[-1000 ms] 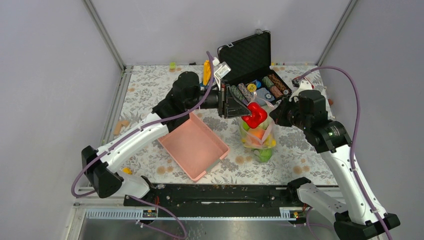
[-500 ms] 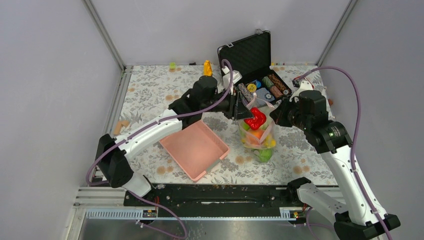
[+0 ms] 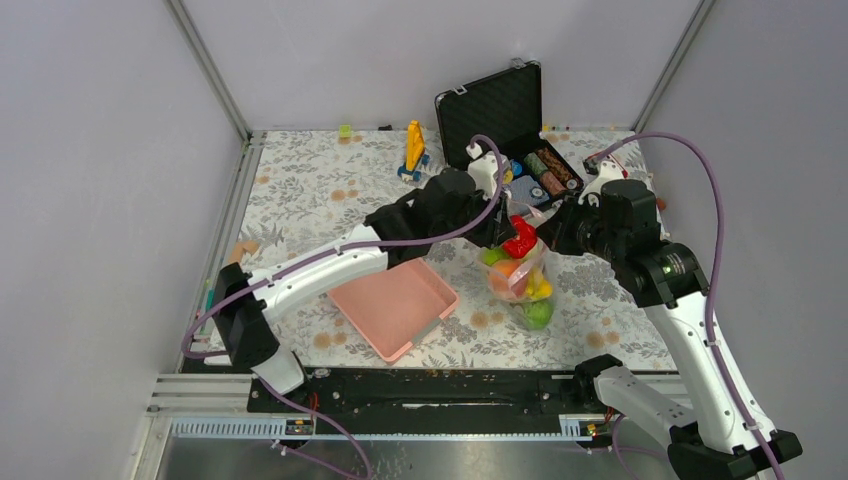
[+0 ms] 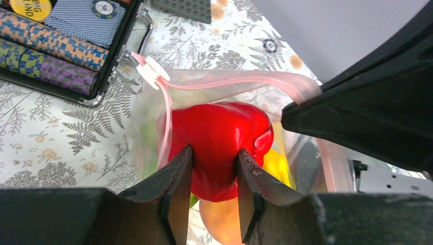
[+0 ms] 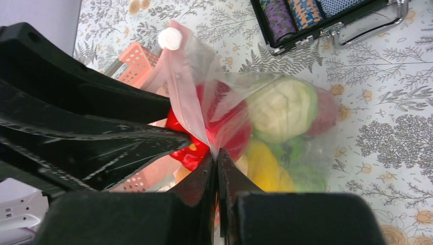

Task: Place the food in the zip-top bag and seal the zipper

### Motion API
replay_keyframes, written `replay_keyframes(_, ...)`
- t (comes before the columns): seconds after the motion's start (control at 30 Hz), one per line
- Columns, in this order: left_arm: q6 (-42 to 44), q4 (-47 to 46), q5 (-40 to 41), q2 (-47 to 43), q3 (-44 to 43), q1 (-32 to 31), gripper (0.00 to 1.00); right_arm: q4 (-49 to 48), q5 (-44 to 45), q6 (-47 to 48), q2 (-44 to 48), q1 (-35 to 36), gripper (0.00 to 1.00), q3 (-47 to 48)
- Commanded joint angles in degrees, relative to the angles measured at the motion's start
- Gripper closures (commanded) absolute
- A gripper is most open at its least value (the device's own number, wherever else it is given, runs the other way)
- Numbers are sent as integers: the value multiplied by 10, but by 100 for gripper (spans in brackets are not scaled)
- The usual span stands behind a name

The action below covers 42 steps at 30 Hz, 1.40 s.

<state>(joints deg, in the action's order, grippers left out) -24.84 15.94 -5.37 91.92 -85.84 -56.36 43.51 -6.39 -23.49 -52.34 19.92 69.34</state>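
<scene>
The clear zip-top bag (image 3: 520,282) stands on the table, filled with green, yellow and orange toy food (image 5: 286,109). My left gripper (image 4: 213,158) is shut on a red bell pepper (image 4: 219,138) and holds it in the bag's mouth; the pepper also shows in the top view (image 3: 519,238). The pinkish zipper strip (image 4: 224,81) arcs over the pepper, with a white slider (image 4: 150,71) at its left end. My right gripper (image 5: 216,159) is shut on the bag's edge (image 5: 191,109) and holds the mouth up.
An open black case (image 3: 515,135) of striped poker chips stands just behind the bag. A pink slotted basket (image 3: 392,303) lies to the bag's left. A yellow toy (image 3: 413,147) stands at the back.
My left arm has swung right and lowered the red bell pepper from above the bag into its mouth. The bag has sagged a little. The right gripper has kept its hold.
</scene>
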Motion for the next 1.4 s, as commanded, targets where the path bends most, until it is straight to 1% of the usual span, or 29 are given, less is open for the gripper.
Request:
replay_keyframes(0.0,17,26,99,16,-46,-21,97,-23,-37,-9,3,0,95,32)
replay_keyframes(0.03,17,32,103,19,-51,-26,94,-23,-37,-8,4,0,95,32)
replay_keyframes(0.1,20,41,103,22,-60,-34,82,-24,-37,-8,3,0,95,32)
replay_keyframes(0.13,24,46,101,21,-62,-39,72,-23,-36,-7,3,0,95,31)
replay_keyframes(0.17,27,50,98,19,-64,-41,58,-22,-35,-6,2,0,95,30)
replay_keyframes(0.2,28,53,94,14,-63,-43,48,-23,-33,-4,2,0,95,30)
replay_keyframes(0.23,28,56,86,6,-62,-44,40,-23,-31,-2,2,0,95,28)
replay_keyframes(0.27,28,57,78,-4,-59,-44,36,-23,-30,-1,2,0,95,27)
replay_keyframes(0.3,29,57,68,-17,-53,-44,34,-24,-27,-1,2,0,95,26)
replay_keyframes(0.33,29,56,59,-32,-46,-44,29,-23,-24,-1,2,0,95,24)
replay_keyframes(0.37,29,52,40,-49,-30,-44,21,-24,-21,-1,1,1,95,22)
replay_keyframes(0.4,27,43,28,-68,-16,-45,9,-24,-20,0,1,0,95,20)
replay_keyframes(0.43,26,36,18,-87,2,-45,2,-24,-19,0,1,0,95,18)
replay_keyframes(0.53,20,24,15,-156,54,-45,1,-30,-21,5,5,0,95,10)
replay_keyframes(0.6,14,26,41,-198,86,-45,1,-34,-24,10,7,0,95,6)
replay_keyframes(0.67,5,39,85,-237,114,-44,1,-35,-24,16,8,0,95,4)
replay_keyframes(0.9,-39,135,288,-363,197,-40,1,-47,-14,39,15,0,95,-4)
replay_keyframes(0.97,-54,156,319,-387,217,-29,1,-51,-13,52,14,0,95,-1)
replay_keyframes(1.0,-59,162,322,-396,225,-18,1,-53,-17,67,12,0,95,3)
replay_keyframes(1.07,-60,162,317,-410,241,8,1,-52,-39,101,7,0,94,18)
replay_keyframes(1.13,-44,139,295,-422,263,37,1,-46,-75,140,-2,0,91,38)
replay_keyframes(1.2,-5,94,249,-428,288,68,1,-33,-125,173,-19,0,99,65)
replay_keyframes(1.27,36,45,186,-428,305,101,1,-18,-177,199,-40,0,100,94)
replay_keyframes(1.37,99,-28,93,-416,327,129,1,26,-251,255,-79,0,100,142)
